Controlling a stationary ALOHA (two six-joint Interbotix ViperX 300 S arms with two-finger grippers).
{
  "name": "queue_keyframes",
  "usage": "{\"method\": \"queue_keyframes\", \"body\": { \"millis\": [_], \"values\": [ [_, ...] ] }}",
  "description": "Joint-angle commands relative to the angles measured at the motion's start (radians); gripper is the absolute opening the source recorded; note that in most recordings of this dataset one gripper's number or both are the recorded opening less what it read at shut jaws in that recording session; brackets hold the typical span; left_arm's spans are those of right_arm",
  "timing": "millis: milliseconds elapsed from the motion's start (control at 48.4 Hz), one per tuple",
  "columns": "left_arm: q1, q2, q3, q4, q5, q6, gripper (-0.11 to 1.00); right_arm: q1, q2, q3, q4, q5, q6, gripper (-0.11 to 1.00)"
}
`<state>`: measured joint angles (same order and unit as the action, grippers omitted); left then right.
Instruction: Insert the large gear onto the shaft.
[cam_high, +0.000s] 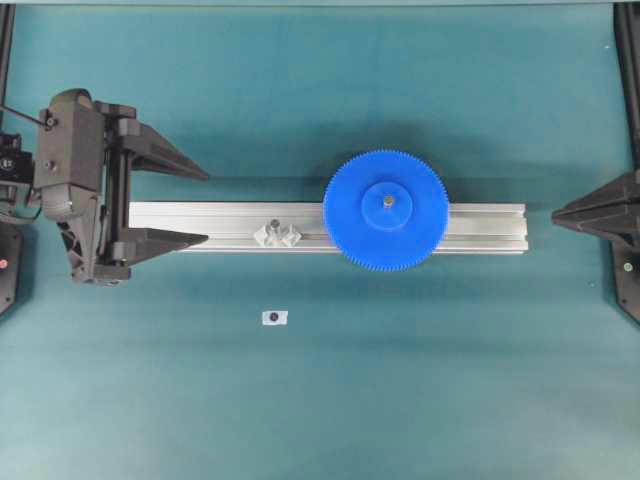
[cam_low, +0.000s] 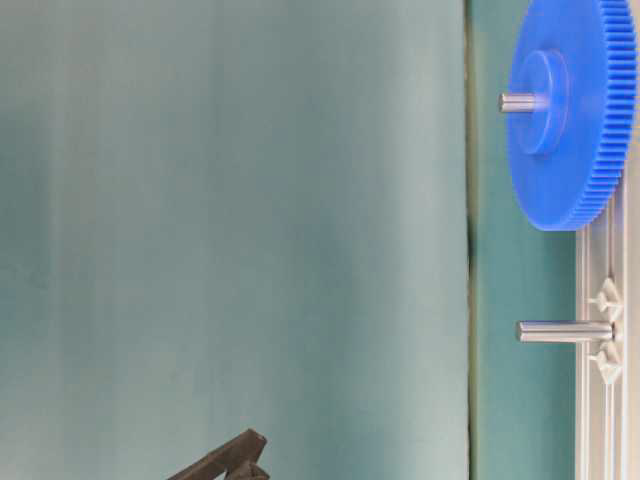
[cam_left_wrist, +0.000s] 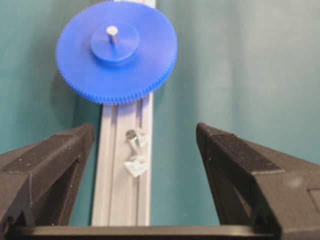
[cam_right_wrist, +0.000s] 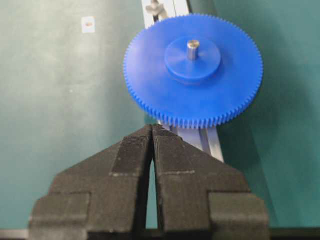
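Observation:
The large gear (cam_high: 350, 215), a bright-blue toothed disc, lies flat on the aluminium rail (cam_high: 480, 225). The shaft's tip (cam_high: 387, 203) pokes up through its hub. The table-level view shows the gear (cam_low: 575, 150) seated low on the shaft (cam_low: 518, 101). My left gripper (cam_high: 205, 207) is open at the rail's left end, one finger on each side of it, well clear of the gear (cam_left_wrist: 100, 70). My right gripper (cam_high: 555, 212) is shut on nothing just off the rail's right end, short of the gear (cam_right_wrist: 200, 100).
A stubbier bare peg (cam_high: 275, 232) with clear base pieces stands on the rail between my left gripper and the gear. A small white sticker (cam_high: 274, 317) lies on the teal mat in front of the rail.

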<state>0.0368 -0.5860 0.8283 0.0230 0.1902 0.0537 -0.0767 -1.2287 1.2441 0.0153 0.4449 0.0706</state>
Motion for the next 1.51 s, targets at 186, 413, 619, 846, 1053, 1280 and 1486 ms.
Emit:
{"method": "queue_keyframes", "body": {
  "millis": [186, 413, 619, 846, 1053, 1280, 1486],
  "values": [
    [-0.003, -0.005, -0.011, 0.003, -0.011, 0.002, 0.84, -0.003, 0.003, -0.003, 0.000, -0.011, 0.008, 0.09],
    [-0.003, -0.003, -0.008, 0.003, -0.011, 0.005, 0.84, -0.005, 0.000, 0.002, 0.000, -0.011, 0.008, 0.09],
    [-0.003, -0.003, -0.005, 0.003, -0.011, 0.006, 0.84, -0.003, 0.000, 0.002, 0.000, -0.011, 0.008, 0.09],
    [-0.002, -0.003, -0.005, 0.003, -0.011, 0.006, 0.84, -0.005, 0.000, 0.002, 0.000, -0.012, 0.008, 0.09],
    [-0.002, 0.002, -0.005, 0.003, -0.011, 0.006, 0.84, -0.014, 0.000, 0.009, 0.000, -0.055, 0.008, 0.09],
    [-0.002, 0.005, -0.009, 0.003, -0.011, 0.006, 0.84, -0.020, 0.000, 0.014, 0.002, -0.066, 0.008, 0.09],
    [-0.002, 0.003, -0.012, 0.003, -0.011, 0.006, 0.84, -0.021, 0.002, 0.014, 0.000, -0.067, 0.008, 0.09]
  ]
}}
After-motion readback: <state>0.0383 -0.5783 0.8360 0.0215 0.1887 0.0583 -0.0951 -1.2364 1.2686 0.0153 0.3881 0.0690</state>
